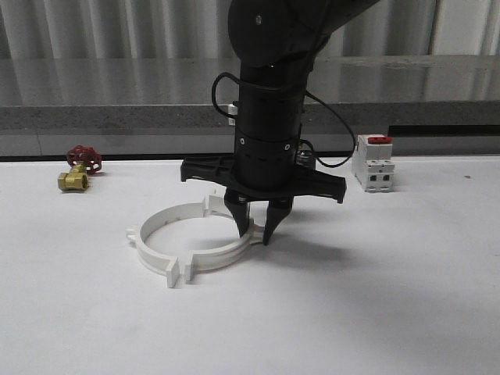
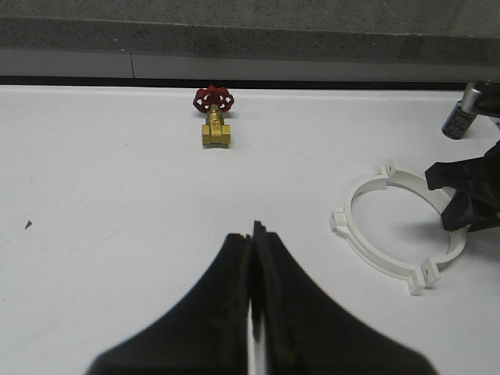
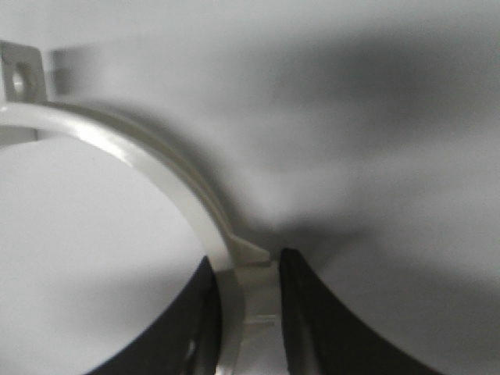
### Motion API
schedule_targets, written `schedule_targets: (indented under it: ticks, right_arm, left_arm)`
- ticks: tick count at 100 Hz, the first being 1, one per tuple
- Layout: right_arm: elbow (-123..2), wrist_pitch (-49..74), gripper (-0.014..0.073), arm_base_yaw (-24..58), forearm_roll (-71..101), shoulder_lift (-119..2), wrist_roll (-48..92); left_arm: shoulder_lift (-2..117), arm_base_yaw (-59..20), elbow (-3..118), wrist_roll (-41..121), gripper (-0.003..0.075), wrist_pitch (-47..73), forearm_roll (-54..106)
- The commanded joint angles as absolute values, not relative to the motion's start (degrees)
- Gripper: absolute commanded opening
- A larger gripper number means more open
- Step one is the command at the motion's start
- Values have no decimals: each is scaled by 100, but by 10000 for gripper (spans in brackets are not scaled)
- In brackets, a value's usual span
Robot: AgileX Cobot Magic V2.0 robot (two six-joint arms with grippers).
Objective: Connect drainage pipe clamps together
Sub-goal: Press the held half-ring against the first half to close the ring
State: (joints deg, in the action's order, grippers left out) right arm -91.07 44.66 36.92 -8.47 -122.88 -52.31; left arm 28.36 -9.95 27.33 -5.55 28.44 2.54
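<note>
White table (image 1: 406, 312), grey wall behind. Clamps (image 1: 160, 250) lying as a hoop at centre frame. Right gripper (image 1: 256, 226) pinching hoop's right arc, probably to seat halves. Left gripper (image 2: 251, 258) closed, empty.

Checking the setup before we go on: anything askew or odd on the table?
Nothing stands out. The drainage pipe clamps lie flat as a hoop, the right gripper straddling its rim. The brass valve and breaker block sit apart, undisturbed.
</note>
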Motion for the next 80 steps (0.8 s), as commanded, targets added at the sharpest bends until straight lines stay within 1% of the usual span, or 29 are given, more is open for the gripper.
schedule_targets:
  ticks: [1, 80]
  right_arm:
    - [-9275, 4332, 26, 3689, -828, -11968, -5256]
    - [-9275, 4471, 26, 3703, -663, -11968, -5256]
  left_arm:
    - [2849, -977, 2887, -555, -20, 2410, 318]
    - [2849, -977, 2887, -555, -20, 2410, 318]
